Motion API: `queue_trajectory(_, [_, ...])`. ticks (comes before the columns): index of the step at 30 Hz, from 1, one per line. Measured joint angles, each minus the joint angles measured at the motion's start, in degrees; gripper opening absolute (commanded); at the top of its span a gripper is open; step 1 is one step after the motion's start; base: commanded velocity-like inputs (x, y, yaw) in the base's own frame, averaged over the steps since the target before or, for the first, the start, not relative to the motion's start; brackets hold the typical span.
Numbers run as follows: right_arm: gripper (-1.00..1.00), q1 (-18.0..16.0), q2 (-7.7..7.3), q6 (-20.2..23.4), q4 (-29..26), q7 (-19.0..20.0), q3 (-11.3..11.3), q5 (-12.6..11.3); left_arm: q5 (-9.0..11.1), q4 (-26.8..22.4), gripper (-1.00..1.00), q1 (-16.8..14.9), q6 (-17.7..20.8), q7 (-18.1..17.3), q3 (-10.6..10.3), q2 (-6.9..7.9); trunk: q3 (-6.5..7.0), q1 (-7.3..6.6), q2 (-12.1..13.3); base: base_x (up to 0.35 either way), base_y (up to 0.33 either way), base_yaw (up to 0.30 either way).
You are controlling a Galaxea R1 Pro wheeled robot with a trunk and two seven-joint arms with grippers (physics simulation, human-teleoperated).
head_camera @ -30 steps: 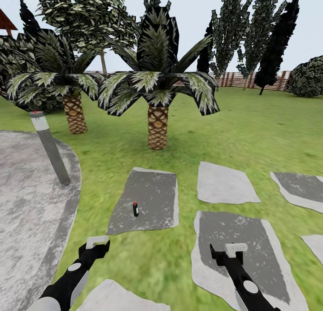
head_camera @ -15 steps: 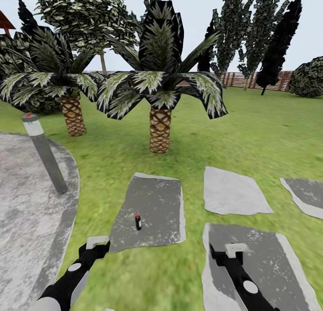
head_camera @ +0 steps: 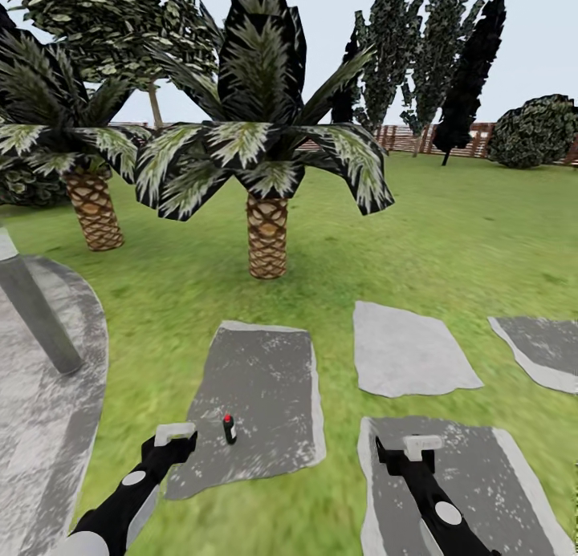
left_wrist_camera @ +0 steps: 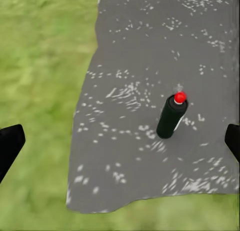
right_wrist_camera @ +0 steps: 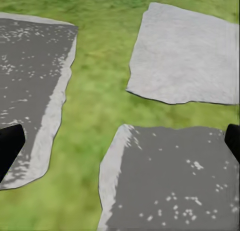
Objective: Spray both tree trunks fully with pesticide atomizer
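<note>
The pesticide atomizer [head_camera: 229,429], a small dark bottle with a red cap, stands upright on a dark grey stepping stone [head_camera: 265,379] set in the lawn [head_camera: 449,243]. My left gripper [head_camera: 174,436] hangs just left of it and a little nearer to me. In the left wrist view the atomizer [left_wrist_camera: 171,117] stands ahead of the open left gripper [left_wrist_camera: 120,143], apart from both fingers. My right gripper [head_camera: 423,444] is open over another stone [right_wrist_camera: 180,181], empty. A pale-trunked leafy tree [head_camera: 153,105] rises far behind; whether it is one of both trees I cannot tell.
Two scaly-trunked palms [head_camera: 266,235] [head_camera: 92,207] stand ahead on the grass. A grey post [head_camera: 32,307] rises from the paved patio [head_camera: 40,428] at left. More stepping stones [head_camera: 409,347] lie to the right. Dark cypresses [head_camera: 470,66] and a slat fence [head_camera: 417,139] close the back.
The view has shifted forward and to the right, so the atomizer now sits lower and closer to my left gripper. Both arms hold the same pose.
</note>
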Motion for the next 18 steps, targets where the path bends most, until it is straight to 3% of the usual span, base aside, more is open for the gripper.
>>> queue_trajectory(10, [1.0, 0.0, 0.0, 0.0, 0.0, -0.08, 0.0, 0.0, 0.0, -0.45, 1.0, 0.07, -0.01, -0.07, -0.04, 0.04, 0.0, 0.0, 0.0, 0.089, 0.0, -0.287])
queue_trajectory(18, [1.0, 0.0, 0.0, 0.0, 0.0, -0.09, 0.0, -0.04, -0.01, -0.45, 1.0, 0.01, 0.0, -0.09, 0.01, 0.09, -0.96, 1.09, -1.99, 0.001, 0.0, -0.056])
